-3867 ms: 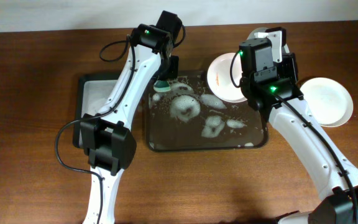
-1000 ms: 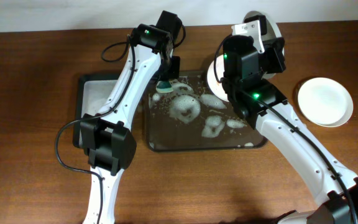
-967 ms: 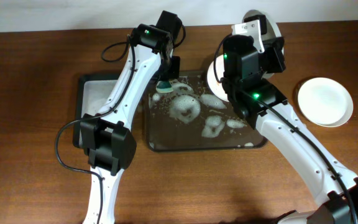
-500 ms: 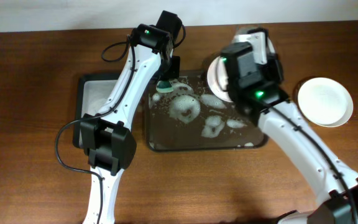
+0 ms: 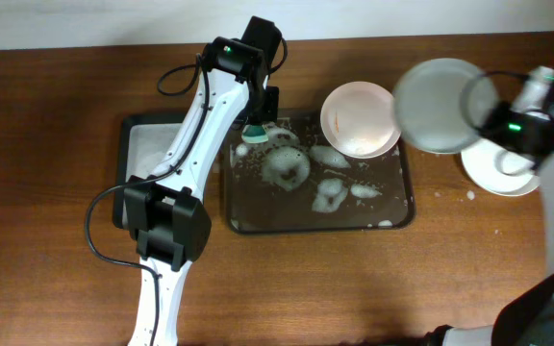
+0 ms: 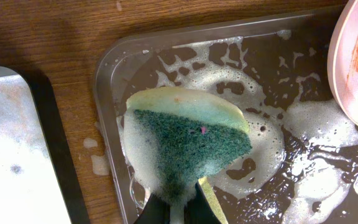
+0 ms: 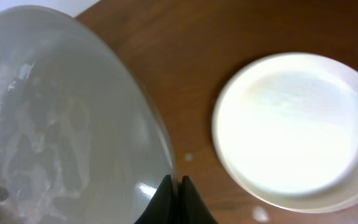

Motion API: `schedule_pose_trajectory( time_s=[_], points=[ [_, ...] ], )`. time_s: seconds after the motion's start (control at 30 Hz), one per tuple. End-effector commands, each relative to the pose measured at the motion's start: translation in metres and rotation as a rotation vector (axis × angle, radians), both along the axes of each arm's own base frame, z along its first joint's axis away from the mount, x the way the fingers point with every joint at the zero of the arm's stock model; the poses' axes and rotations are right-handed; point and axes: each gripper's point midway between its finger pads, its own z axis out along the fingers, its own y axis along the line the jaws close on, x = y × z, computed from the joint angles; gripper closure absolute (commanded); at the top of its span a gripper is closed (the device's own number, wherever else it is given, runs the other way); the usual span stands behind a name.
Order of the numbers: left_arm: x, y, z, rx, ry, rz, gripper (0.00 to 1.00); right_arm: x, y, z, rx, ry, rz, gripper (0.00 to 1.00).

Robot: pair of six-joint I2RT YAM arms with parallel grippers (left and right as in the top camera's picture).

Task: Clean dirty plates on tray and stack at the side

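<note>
The dark tray point(image 5: 392, 223) holds soapy water and foam. A white plate point(image 5: 360, 117) with an orange smear rests at its far right corner, and its edge shows in the left wrist view point(image 6: 357, 68). My left gripper point(image 5: 255, 127) is shut on a green and yellow sponge point(image 6: 185, 142), held over the tray's far left corner point(image 6: 114, 62). My right gripper point(image 5: 484, 113) is shut on the rim of a wet plate point(image 5: 442, 92) and holds it in the air, right of the tray. A clean white plate point(image 5: 508, 173) lies on the table below it, also in the right wrist view point(image 7: 297, 130).
A smaller black tray point(image 5: 147, 144) with a white inside lies left of the big tray, and it also shows in the left wrist view point(image 6: 17, 162). Water drops point(image 5: 469, 196) dot the wood near the clean plate. The table's far edge runs along the top.
My right arm has swung from over the tray's far right corner to the right, carrying a plate towards the clean plate. The smeared plate is now uncovered. The left arm has not moved.
</note>
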Motion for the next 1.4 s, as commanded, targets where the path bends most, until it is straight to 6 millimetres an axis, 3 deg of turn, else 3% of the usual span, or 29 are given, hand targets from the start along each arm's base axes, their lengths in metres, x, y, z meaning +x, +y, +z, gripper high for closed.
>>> schedule_pose_trajectory(
  time_s=[0.0,0.13,0.2,0.3,0.4,0.63,0.87,1.0,1.07,1.2,1.3,1.37],
  points=[
    [0.001,0.002,-0.003,-0.002,0.009,-0.003,0.99,-0.02,-0.035,0.002,0.181,-0.048,-0.143,0.96],
    [0.0,0.002,-0.003,-0.002,0.009,-0.003,0.99,-0.049,-0.092,-0.02,0.175,0.01,-0.353,0.96],
    [0.001,0.002,-0.003,-0.002,0.009,-0.003,0.99,-0.059,-0.11,-0.034,0.151,0.053,-0.416,0.96],
    [0.001,0.002,-0.003,-0.002,0.009,-0.003,0.99,-0.073,-0.132,-0.058,0.103,0.138,-0.516,0.96],
    [0.0,0.002,-0.003,-0.002,0.009,-0.003,0.99,-0.079,-0.14,-0.078,0.081,0.201,-0.549,0.96],
    [0.001,0.002,-0.003,-0.002,0.009,-0.003,0.99,-0.072,-0.146,-0.116,0.093,0.258,-0.55,0.96],
    [0.0,0.002,-0.003,-0.002,0.009,-0.004,0.99,-0.06,-0.144,-0.133,0.094,0.263,-0.528,0.96],
    [0.0,0.002,-0.003,-0.002,0.009,-0.004,0.99,-0.047,-0.132,-0.133,0.082,0.257,-0.488,0.95],
    [0.0,0.002,-0.003,-0.002,0.009,-0.004,0.99,-0.042,-0.126,-0.133,0.072,0.259,-0.471,0.85],
    [0.0,0.002,-0.003,-0.002,0.01,-0.004,0.99,-0.043,-0.122,-0.135,0.062,0.281,-0.469,0.75],
    [0.0,0.002,-0.003,-0.002,0.009,-0.004,0.99,-0.042,-0.12,-0.133,0.071,0.275,-0.463,0.71],
    [0.0,0.002,-0.003,-0.002,0.009,-0.004,0.99,-0.033,-0.108,-0.121,0.113,0.242,-0.39,0.7]
  ],
)
